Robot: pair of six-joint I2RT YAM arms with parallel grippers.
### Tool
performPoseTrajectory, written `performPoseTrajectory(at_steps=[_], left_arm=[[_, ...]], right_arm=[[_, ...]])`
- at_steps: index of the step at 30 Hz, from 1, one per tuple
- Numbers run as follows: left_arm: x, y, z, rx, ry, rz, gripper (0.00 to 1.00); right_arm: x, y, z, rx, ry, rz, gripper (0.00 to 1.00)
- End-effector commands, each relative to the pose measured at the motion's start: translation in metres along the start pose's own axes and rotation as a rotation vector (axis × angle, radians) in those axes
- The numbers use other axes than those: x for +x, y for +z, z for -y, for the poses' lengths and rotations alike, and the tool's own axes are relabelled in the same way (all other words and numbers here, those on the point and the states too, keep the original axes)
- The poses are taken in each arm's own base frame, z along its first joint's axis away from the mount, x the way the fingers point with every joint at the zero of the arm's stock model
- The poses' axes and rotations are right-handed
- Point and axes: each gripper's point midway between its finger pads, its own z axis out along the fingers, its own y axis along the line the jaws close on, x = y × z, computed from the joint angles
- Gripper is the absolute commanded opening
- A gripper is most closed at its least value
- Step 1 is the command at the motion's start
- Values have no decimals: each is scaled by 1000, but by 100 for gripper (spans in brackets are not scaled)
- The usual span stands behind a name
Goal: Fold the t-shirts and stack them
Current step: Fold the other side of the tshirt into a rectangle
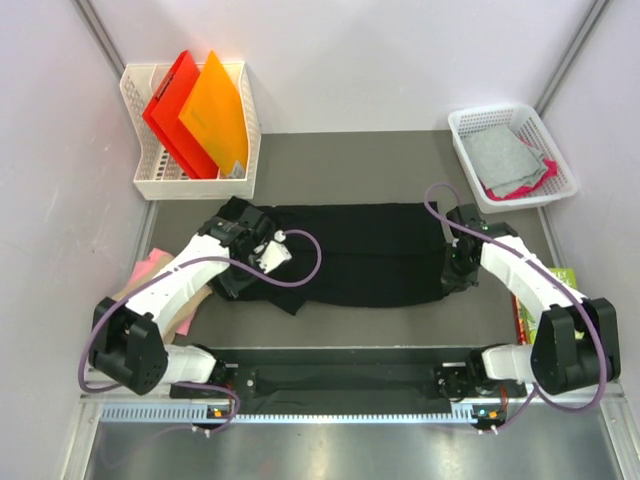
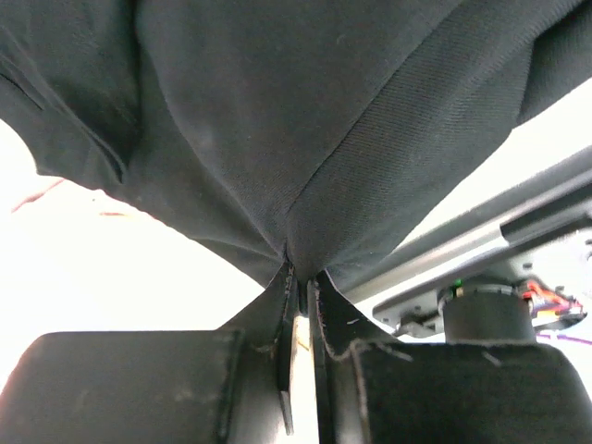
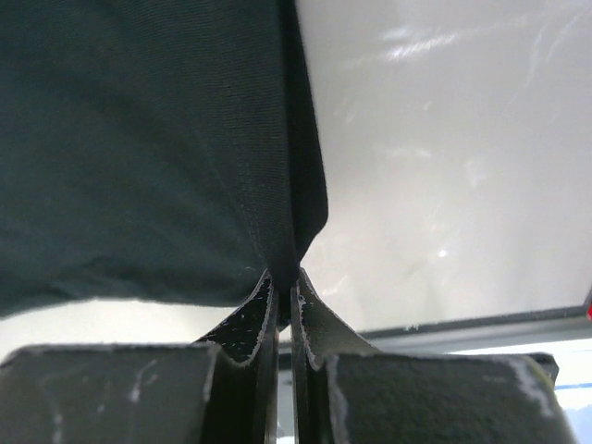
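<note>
2 grippers point(image 2: 301, 277) point(image 3: 285, 277) pinch 1 t-shirt point(image 1: 370, 255); maybe 2 folders point(image 1: 170, 105) point(image 1: 215, 105).

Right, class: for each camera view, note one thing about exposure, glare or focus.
Top external: even light, sharp throughout. Left wrist: the background behind the black t-shirt is blown out white. Right wrist: glare streaks on the pale surface beside the cloth.

Two arms: left arm point(image 1: 185, 270), right arm point(image 1: 520, 265); one black t-shirt point(image 1: 370, 255); one pink t-shirt point(image 1: 148, 265) and one tan t-shirt point(image 1: 188, 318) at the left edge; two white baskets — left basket point(image 1: 135, 120), right basket point(image 1: 462, 148); two folders — a red folder point(image 1: 172, 105), an orange folder point(image 1: 215, 105); one grey cloth point(image 1: 505, 155); one pink cloth point(image 1: 520, 188); one picture book point(image 1: 565, 275).
</note>
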Motion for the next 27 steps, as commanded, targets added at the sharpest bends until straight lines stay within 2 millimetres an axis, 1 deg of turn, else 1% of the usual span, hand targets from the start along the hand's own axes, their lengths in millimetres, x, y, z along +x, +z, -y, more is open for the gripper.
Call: performPoseTrajectory(at_steps=[1, 2, 5, 6, 7, 10, 13, 15, 17, 18, 19, 21, 22, 24, 25, 26, 27], left_arm=[[24, -19, 12, 34, 33, -33, 4], [26, -22, 13, 38, 36, -33, 6], [33, -34, 15, 36, 35, -27, 5], [34, -39, 15, 36, 35, -16, 5], [39, -44, 17, 41, 36, -19, 5], [44, -54, 20, 40, 32, -12, 7], [53, -53, 24, 49, 38, -33, 10], [53, -46, 23, 46, 45, -42, 10], [50, -43, 22, 47, 52, -43, 11], [45, -39, 20, 49, 64, -42, 11], [42, -37, 17, 39, 70, -44, 11], [32, -32, 9, 31, 92, -48, 11], [28, -30, 6, 26, 100, -53, 11], [20, -23, -1, 23, 123, -84, 13], [15, -21, -5, 16, 129, -84, 13], [12, -19, -9, 6, 135, -92, 14], [8, -15, -13, 5, 156, -105, 14]], right_arm=[[20, -20, -7, -34, -30, -36, 0], [23, -23, -10, -46, -40, -38, 0], [30, -34, -11, -56, -47, -38, 0], [34, -38, -9, -60, -44, -38, 0], [35, -41, -10, -67, -43, -37, 0], [44, -48, -8, -74, -42, -37, 0], [47, -54, -7, -81, -34, -26, 0], [47, -56, -6, -79, -35, -26, 0], [41, -58, -7, -71, -33, -16, 0], [38, -58, -8, -70, -33, -11, 0], [30, -63, -11, -76, -33, 11, 0], [20, -61, -12, -58, -36, 24, 0], [10, -65, -14, -57, -36, 43, 0], [-2, -61, -17, -42, -36, 50, 0], [-12, -64, -21, -51, -34, 70, 0], [-19, -63, -23, -48, -30, 84, 0], [-24, -59, -25, -38, -30, 72, 0]])
